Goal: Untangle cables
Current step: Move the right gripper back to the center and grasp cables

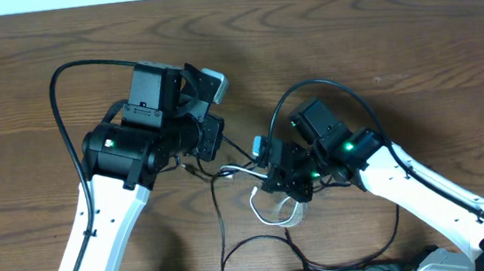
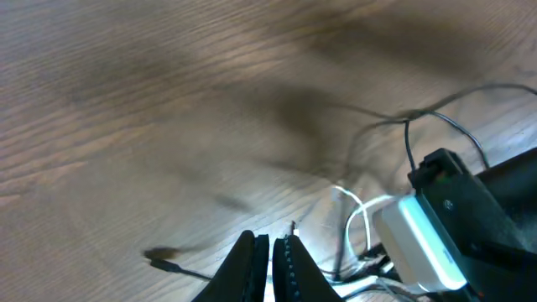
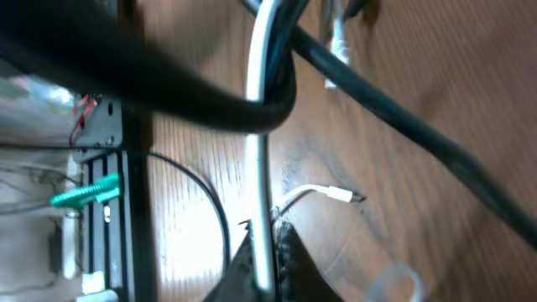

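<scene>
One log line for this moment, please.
phase: untangling | left fingers: shut, hold unclear | right fingers: shut on white cable | black cables: crossing it

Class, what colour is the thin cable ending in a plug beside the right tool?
White cable, clearest in right wrist view.

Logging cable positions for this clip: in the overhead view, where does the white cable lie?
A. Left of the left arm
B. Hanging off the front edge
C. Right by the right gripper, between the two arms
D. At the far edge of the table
C: the white cable loops on the table just below the right gripper, which appears shut on a pale strand of it in the right wrist view.
</scene>
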`<state>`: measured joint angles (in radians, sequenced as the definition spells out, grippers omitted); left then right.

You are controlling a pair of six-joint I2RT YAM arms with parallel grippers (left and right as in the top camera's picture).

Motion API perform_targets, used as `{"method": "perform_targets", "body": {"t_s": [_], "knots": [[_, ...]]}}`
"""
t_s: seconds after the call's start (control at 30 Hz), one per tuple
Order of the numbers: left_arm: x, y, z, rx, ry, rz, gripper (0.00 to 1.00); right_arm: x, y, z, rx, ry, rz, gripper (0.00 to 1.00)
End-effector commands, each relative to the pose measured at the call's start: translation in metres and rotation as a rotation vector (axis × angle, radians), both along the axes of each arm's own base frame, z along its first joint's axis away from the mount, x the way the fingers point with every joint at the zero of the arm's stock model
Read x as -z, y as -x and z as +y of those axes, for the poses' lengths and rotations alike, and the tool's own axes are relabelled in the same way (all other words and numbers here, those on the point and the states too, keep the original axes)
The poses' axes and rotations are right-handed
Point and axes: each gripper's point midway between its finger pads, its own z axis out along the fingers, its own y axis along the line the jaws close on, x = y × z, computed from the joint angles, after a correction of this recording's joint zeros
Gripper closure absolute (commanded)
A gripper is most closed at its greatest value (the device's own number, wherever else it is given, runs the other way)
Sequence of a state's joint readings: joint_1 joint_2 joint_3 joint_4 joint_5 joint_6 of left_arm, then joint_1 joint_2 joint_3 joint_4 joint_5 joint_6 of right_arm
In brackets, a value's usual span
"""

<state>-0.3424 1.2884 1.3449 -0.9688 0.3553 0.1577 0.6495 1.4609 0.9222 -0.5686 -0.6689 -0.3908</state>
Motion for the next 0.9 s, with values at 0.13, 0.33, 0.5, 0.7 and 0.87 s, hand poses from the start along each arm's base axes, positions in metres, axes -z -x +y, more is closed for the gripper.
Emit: {"method": "perform_targets", "body": {"t_s": [0.13, 0.33, 0.5, 0.7, 0.87], "knots": [[-0.001, -0.013, 0.035, -0.172, -0.147, -0.05, 0.92, -0.006, -0.004, -0.002, 0.053, -0.007, 0.027, 0.99], [0.003, -0.018, 0.075, -0.401, -0.278, -0.057, 0.92, -0.027, -0.013, -0.017, 0.114, -0.042, 0.013, 0.99], [0.003, -0.018, 0.083, -0.437, -0.31, -0.064, 0.92, -0.061, -0.017, -0.028, 0.145, -0.122, -0.056, 0.99], [0.003, -0.018, 0.083, -0.437, -0.31, -0.062, 0.92, -0.105, -0.017, -0.044, 0.207, -0.208, -0.163, 0.99], [0.003, -0.018, 0.083, -0.443, -0.307, -0.06, 0.87, -0.147, -0.001, -0.049, 0.173, -0.326, -0.265, 0.99]]}}
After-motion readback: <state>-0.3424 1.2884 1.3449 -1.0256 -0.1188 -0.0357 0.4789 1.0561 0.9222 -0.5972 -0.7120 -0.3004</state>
